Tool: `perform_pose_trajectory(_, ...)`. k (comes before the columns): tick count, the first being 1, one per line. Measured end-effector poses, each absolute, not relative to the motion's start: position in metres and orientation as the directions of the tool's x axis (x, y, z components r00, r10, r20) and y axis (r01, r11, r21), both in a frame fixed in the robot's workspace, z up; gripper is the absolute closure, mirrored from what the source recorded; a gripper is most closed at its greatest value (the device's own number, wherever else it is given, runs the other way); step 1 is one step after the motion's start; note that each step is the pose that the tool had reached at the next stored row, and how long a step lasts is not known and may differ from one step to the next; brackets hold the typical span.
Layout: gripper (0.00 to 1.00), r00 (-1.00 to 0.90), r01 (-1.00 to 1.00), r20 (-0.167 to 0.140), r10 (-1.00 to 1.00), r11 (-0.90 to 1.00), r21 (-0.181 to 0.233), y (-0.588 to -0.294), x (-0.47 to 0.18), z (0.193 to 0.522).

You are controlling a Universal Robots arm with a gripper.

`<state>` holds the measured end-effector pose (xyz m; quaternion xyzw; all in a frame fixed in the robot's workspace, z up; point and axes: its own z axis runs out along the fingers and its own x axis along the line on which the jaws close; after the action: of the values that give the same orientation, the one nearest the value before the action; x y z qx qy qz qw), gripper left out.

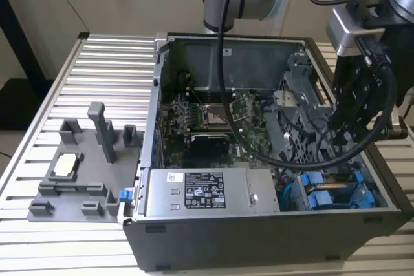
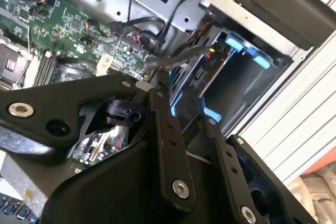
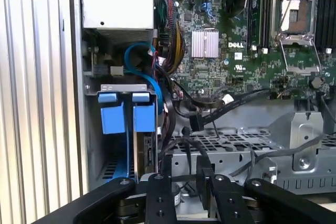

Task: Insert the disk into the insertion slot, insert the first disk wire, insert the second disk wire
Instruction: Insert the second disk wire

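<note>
could snag the loose black cables [image 3: 193, 121] beside the drive bay [image 3: 123, 86], with the gripper [image 3: 188, 184] low among them, its grasp impossible to tell, and the disk [image 3: 144, 118] seemingly seated in that bay.

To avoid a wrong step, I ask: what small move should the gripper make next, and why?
Probably ease the gripper down toward the loose black cables: the blue disk carriers already sit in the drive bay, and the gripper hangs just above those cables.

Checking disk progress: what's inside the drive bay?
Two blue carriers side by side, black wires beside them. What the carriers hold is hidden.
</note>
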<state>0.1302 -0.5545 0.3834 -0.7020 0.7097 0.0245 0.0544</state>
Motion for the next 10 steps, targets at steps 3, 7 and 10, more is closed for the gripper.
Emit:
perform_pose_trajectory(3,0.67,-0.011,-0.999,-0.112,-0.994,0.016,-0.042,-0.554,0.118,0.383)
perform_pose_trajectory(7,0.67,-0.013,-0.999,-0.111,-0.994,0.018,-0.044,-0.553,0.102,0.382)
perform_pose_trajectory(10,0.67,-0.013,-0.999,-0.108,-0.994,0.018,-0.045,-0.547,0.092,0.380)
